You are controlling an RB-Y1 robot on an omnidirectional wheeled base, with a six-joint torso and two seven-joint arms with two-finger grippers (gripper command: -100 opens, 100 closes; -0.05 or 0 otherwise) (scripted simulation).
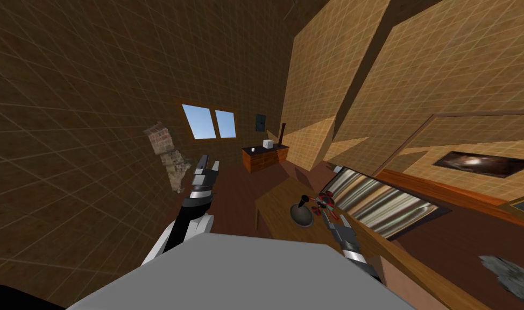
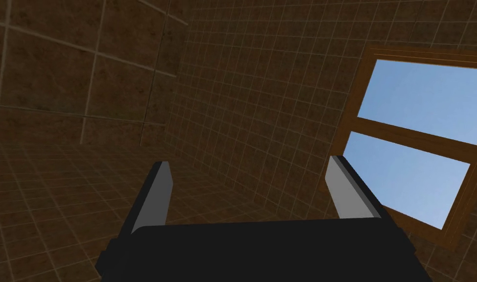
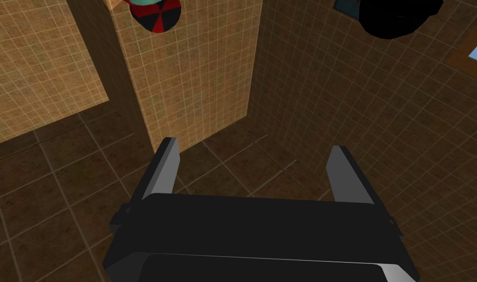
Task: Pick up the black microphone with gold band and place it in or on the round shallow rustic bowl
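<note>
A dark round shallow bowl (image 1: 301,216) sits on a wooden table (image 1: 277,202) ahead of me to the right. A small black microphone (image 1: 304,199) rests in the bowl, its head sticking up above the rim; its band is too small to make out. My right gripper (image 1: 327,218) hovers just right of the bowl, beside a red and black toy (image 1: 325,202). In the right wrist view the right gripper (image 3: 254,147) is open and holds nothing. My left gripper (image 1: 210,160) is raised off to the left, away from the table, and the left gripper (image 2: 250,164) is open and empty.
A striped bed or couch (image 1: 379,204) runs along the table's right side. A low wooden cabinet (image 1: 263,156) with a white box stands at the far wall to the right of the windows. A red and black object (image 3: 154,12) and a black shape (image 3: 394,17) show beyond the right fingers.
</note>
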